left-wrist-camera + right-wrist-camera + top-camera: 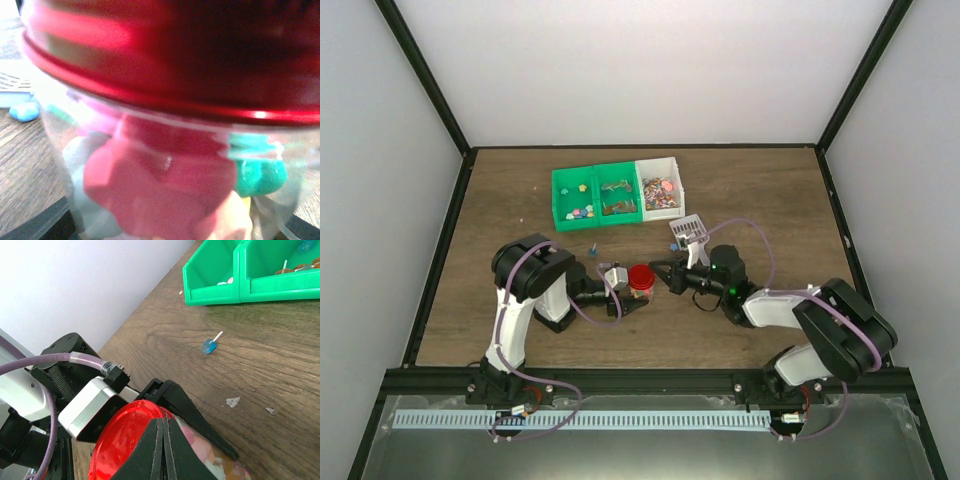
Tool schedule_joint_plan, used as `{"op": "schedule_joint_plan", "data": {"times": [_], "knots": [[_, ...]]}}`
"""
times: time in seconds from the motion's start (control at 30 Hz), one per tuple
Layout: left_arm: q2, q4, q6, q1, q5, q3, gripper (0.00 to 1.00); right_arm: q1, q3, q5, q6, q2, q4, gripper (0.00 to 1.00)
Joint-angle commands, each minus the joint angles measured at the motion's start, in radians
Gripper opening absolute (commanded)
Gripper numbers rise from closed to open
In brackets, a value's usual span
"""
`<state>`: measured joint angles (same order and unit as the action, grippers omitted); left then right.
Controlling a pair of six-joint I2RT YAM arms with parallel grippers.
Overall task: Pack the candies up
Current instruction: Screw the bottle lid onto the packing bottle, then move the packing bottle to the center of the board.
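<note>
A clear jar (640, 287) with a round red lid (641, 274) lies between the two arms, and my left gripper (631, 285) is shut on it. In the left wrist view the jar (165, 170) fills the frame, with pink, green and pale candies (160, 190) inside, under the lid (165, 65). My right gripper (164, 419) is shut and empty, its tips pressed together over the lid (125, 440). One black finger (200, 415) of the left gripper runs along the jar. More candies (661, 191) fill the white bin (658, 163).
Two green bins (594, 196) with a few sweets stand left of the white bin. A clear scoop (689, 231) lies on the table behind the right gripper. A blue lollipop (208, 346) lies loose on the wood, near the green bins (235, 275). Black frame rails edge the table.
</note>
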<state>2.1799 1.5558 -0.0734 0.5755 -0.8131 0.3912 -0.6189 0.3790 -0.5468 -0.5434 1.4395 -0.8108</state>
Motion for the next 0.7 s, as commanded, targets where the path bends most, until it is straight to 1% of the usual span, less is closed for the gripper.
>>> {"op": "schedule_joint_plan", "data": {"times": [0.0,0.27,0.47,0.67], "knots": [[0.107,0.217,0.070,-0.028,0.206,-0.044,0.43,-0.094,-0.091,-0.177,-0.029,-0.015,0.088,0.01],[0.108,0.217,0.083,-0.028,0.205,-0.037,0.43,-0.162,-0.128,-0.182,-0.072,0.002,-0.013,0.01],[0.115,0.217,0.086,-0.028,0.207,-0.035,0.43,-0.199,-0.162,-0.157,-0.089,-0.038,-0.022,0.01],[0.112,0.217,0.084,-0.028,0.209,-0.039,0.43,-0.206,-0.201,-0.141,-0.095,-0.125,0.011,0.01]]}}
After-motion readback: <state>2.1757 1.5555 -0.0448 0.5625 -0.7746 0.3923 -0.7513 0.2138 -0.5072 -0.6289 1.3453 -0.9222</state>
